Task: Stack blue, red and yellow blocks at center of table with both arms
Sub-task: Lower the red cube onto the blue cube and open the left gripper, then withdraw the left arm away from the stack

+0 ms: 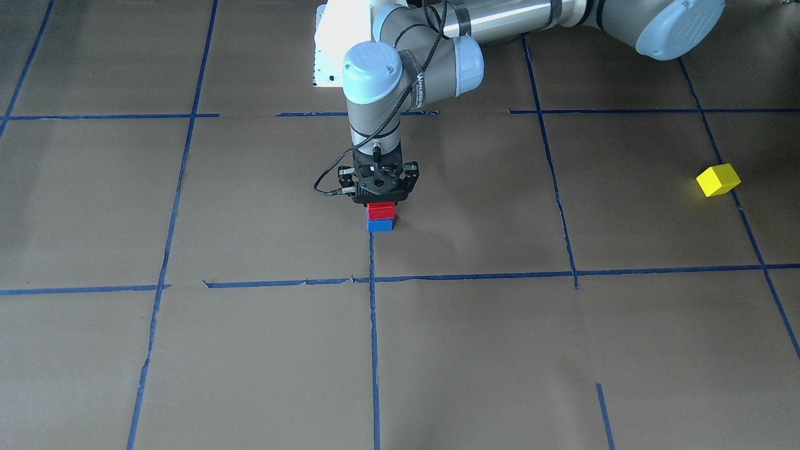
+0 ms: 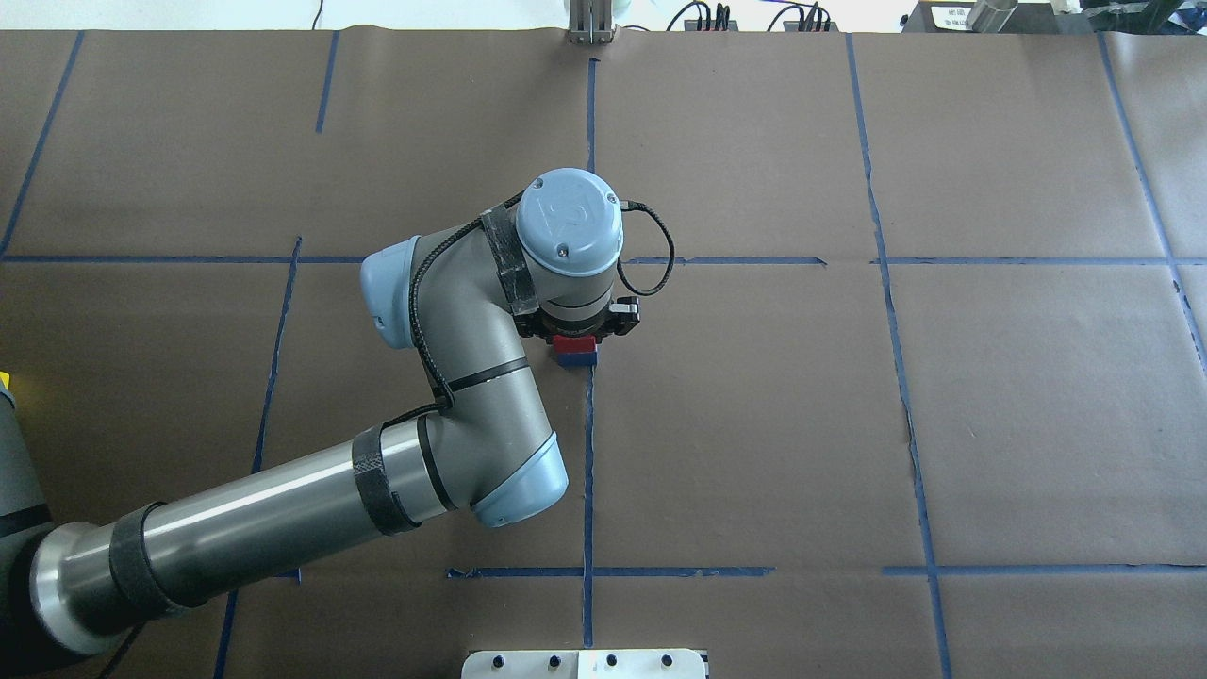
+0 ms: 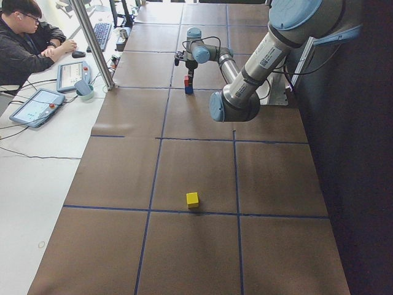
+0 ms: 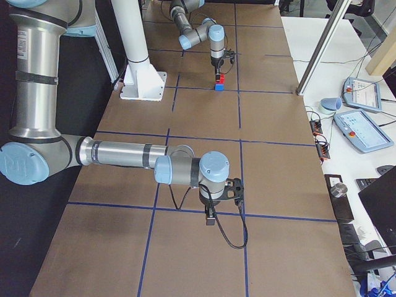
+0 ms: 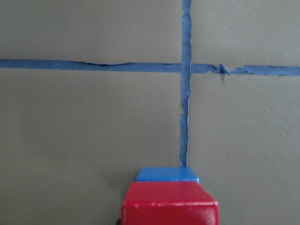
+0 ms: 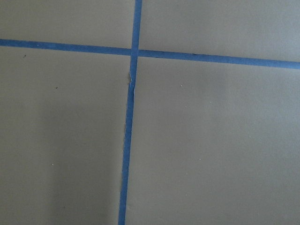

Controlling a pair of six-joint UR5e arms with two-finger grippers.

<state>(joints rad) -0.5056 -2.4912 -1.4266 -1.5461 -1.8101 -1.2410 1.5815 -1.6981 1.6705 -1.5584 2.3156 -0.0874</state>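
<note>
A red block sits squarely on a blue block at the table's centre, by a blue tape crossing. My left gripper comes straight down on the red block and is opening around its upper part. The left wrist view shows the red block with the blue block under it. A yellow block lies alone far out on my left side and also shows in the exterior left view. My right gripper hovers over bare table on my right. I cannot tell whether it is open or shut.
Brown paper with blue tape lines covers the table. A white mount plate sits at my base. An operator, tablets and a metal pole stand along the far table edge.
</note>
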